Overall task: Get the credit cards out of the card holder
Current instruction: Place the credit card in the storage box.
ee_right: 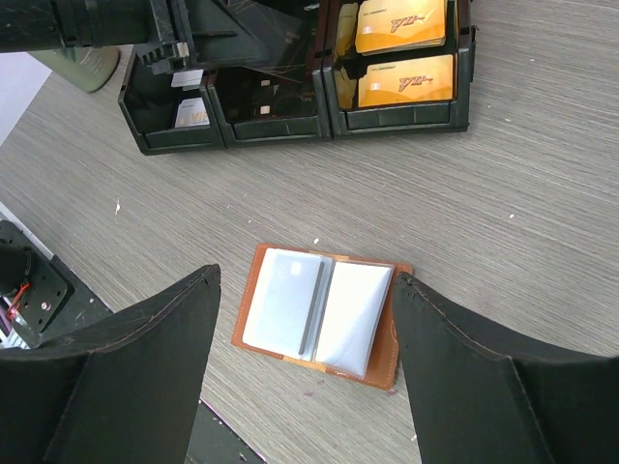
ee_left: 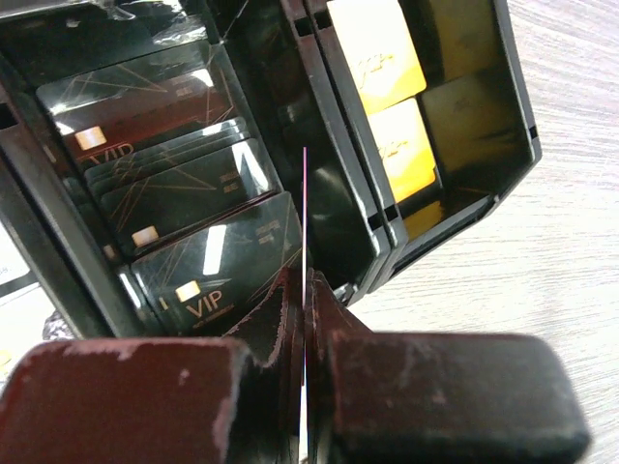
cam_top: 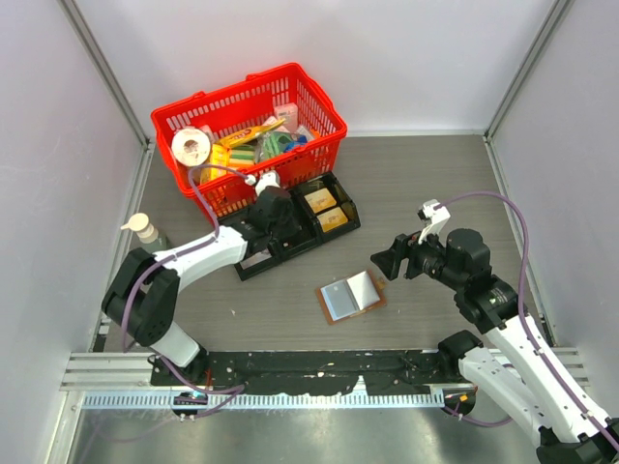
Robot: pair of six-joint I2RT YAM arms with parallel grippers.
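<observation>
Lying open on the table (cam_top: 464, 193), the card holder (cam_top: 353, 297) showed its pale inner faces, near the black divided tray (ee_right: 387, 118). The right gripper (ee_right: 305, 282) hovered above it, fingers wide apart. The left gripper (ee_left: 306, 290), over the tray, pinched a thin card (ee_left: 305, 213) seen edge-on, fingers together.

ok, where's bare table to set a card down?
Bare grey tabletop right of the black divided plastic tray; also between the open brown leather card holder and the left arm's base. Crowded far-left: red plastic basket, tray, left arm.
</observation>
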